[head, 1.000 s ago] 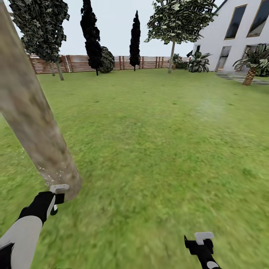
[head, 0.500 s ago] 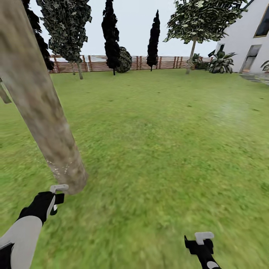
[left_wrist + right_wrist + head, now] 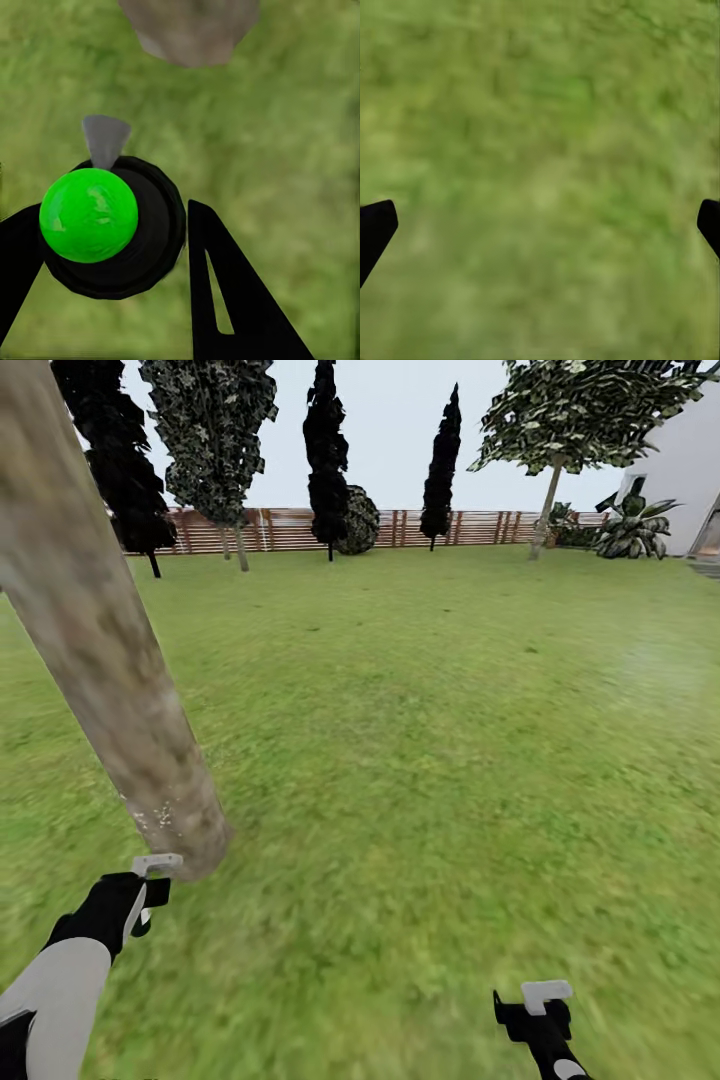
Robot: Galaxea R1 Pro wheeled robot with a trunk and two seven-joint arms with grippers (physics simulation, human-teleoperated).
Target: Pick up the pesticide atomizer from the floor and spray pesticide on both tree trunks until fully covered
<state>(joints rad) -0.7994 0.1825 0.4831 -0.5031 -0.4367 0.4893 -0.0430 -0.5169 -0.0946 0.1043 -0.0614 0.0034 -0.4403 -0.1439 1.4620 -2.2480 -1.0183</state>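
The thick mottled grey-brown tree trunk [image 3: 100, 650] runs out past the top and left edges of the head view, so its crown is cut off; in the left wrist view only its blurred base [image 3: 191, 30] shows, clipped by the frame. The white house wall [image 3: 690, 470] is cut by the head view's edge. The blotchy green grass [image 3: 540, 150] is a smear without detail under the right hand [image 3: 540, 225], whose black fingertips [image 3: 375, 229] barely enter the picture. The left hand [image 3: 127, 247] hides the body of the black atomizer with a green round cap [image 3: 88, 215]. The white specks [image 3: 160, 818] low on the trunk are too fine to count.
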